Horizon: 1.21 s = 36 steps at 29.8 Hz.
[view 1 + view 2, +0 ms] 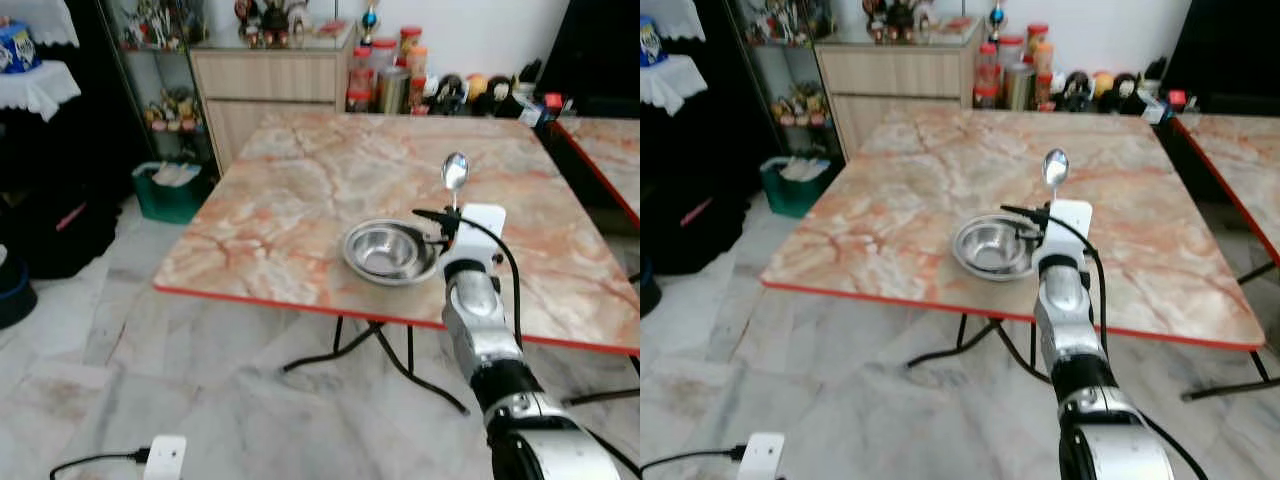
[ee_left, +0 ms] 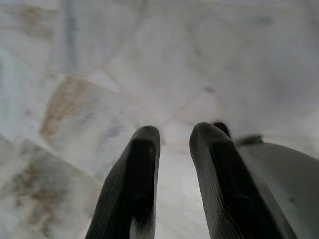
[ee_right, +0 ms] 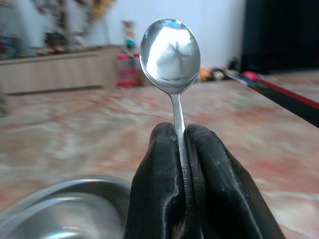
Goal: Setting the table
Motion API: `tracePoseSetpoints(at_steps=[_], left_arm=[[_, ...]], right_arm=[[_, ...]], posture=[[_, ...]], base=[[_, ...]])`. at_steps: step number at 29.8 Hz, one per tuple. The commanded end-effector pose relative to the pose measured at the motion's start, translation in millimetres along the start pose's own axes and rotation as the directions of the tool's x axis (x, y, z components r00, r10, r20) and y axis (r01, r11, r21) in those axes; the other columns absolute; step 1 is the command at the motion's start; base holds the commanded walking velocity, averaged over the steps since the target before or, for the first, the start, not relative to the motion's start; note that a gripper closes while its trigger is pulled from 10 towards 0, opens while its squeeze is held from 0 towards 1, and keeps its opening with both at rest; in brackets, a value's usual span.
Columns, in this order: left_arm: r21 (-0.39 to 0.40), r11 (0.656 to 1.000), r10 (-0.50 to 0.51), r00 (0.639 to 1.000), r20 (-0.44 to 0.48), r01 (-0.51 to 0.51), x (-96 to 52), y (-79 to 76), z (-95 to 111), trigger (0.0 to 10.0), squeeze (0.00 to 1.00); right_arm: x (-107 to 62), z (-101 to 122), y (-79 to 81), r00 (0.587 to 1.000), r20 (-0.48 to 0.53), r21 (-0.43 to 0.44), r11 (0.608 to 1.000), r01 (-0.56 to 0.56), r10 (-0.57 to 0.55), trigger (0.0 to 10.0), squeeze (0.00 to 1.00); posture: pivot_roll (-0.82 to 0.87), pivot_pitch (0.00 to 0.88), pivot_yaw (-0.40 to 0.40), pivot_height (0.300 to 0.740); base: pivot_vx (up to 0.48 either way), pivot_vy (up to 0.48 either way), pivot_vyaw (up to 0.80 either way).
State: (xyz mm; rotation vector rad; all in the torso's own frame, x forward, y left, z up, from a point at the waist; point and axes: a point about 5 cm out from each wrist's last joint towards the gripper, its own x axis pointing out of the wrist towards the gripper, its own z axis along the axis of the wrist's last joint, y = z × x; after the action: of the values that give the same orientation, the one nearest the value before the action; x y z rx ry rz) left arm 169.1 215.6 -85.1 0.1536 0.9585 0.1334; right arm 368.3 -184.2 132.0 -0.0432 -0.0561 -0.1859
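Note:
A steel bowl (image 1: 388,250) sits near the front edge of the marble table (image 1: 300,200). Just to its right, above the tabletop, my right gripper (image 3: 182,144) is shut on the handle of a metal spoon (image 3: 170,50), which stands upright with its bowl end up (image 1: 455,172). The rim of the steel bowl (image 3: 60,209) lies close beside the gripper. My left gripper (image 2: 172,149) hangs low over the pale floor, its fingers (image 2: 134,179) a little apart with nothing between them.
Jars and bottles (image 1: 400,75) line the wall behind the table, beside a wooden cabinet (image 1: 270,90). A second table (image 1: 605,150) stands at the right. A green bin (image 1: 172,190) stands on the floor at the left.

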Motion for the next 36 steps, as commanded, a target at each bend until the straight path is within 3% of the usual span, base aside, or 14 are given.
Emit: tracePoseSetpoints(at_steps=[1, 26, 36], left_arm=[[-0.002, 1.0, 0.016, 1.0, -0.01, -0.016, -0.2, 7.3, -1.8, 10.0, 0.0], [0.005, 1.0, 0.015, 1.0, -0.012, -0.015, -0.7, 7.3, -3.8, 10.0, 0.0], [0.004, 1.0, 0.018, 1.0, -0.016, -0.018, -0.8, 7.6, -4.7, 10.0, 0.0]], right_arm=[[1.3, 3.3, 6.3, 1.0, 0.004, 0.014, 1.0, -0.012, 0.012, 10.0, 0.0], [1.2, 2.2, 8.6, 1.0, -0.007, 0.021, 1.0, -0.022, 0.022, 10.0, 0.0], [1.2, 0.9, 8.6, 1.0, -0.016, 0.024, 0.999, -0.025, 0.026, 10.0, 0.0]], posture=[[0.06, 0.0, 0.043, 0.74], [0.06, 0.0, 0.042, 0.74], [0.06, 0.0, 0.04, 0.74]], base=[[0.0, 0.0, 0.0], [0.0, -0.083, 0.0], [0.284, 0.0, 0.0]])
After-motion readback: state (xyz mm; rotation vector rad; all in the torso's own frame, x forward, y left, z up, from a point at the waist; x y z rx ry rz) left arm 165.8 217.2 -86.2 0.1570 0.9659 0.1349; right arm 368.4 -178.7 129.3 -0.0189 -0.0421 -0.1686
